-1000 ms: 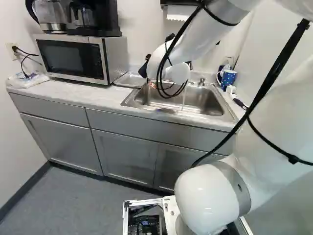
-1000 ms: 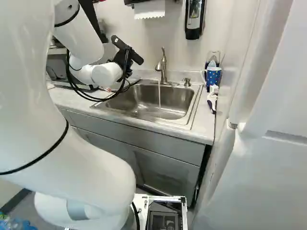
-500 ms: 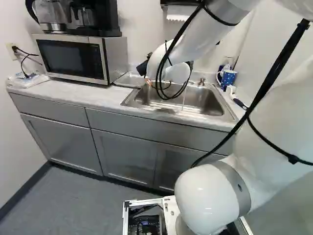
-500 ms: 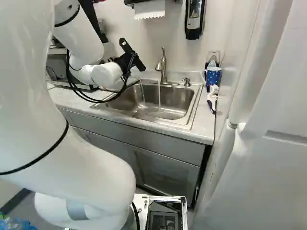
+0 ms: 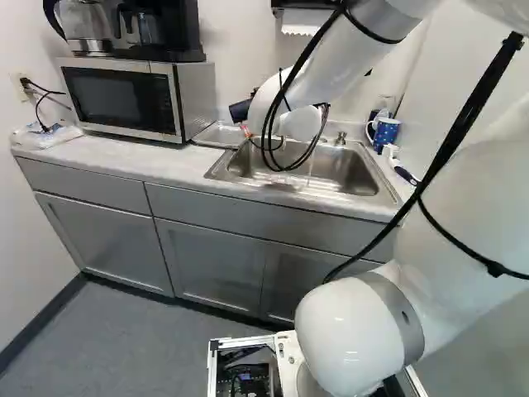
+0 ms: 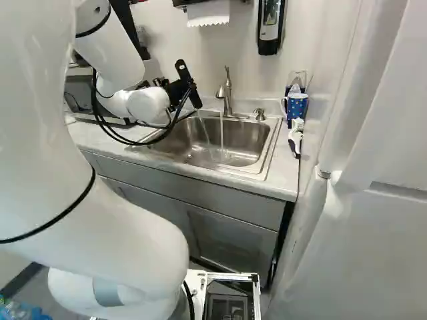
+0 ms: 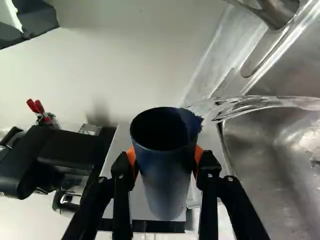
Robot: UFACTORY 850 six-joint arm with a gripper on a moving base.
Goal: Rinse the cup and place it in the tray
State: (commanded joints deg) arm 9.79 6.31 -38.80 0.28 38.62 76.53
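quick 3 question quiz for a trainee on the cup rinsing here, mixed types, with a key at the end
1. Multiple choice: what does the gripper hold between its two fingers?
a) the spotted mug
b) a dark blue cup
c) the white brush

2. True or false: the faucet is turned off, with no water coming from it.

3. Fill in the blank: water is pouring from the cup's mouth into the ____.

Key: 1 b; 2 false; 3 sink
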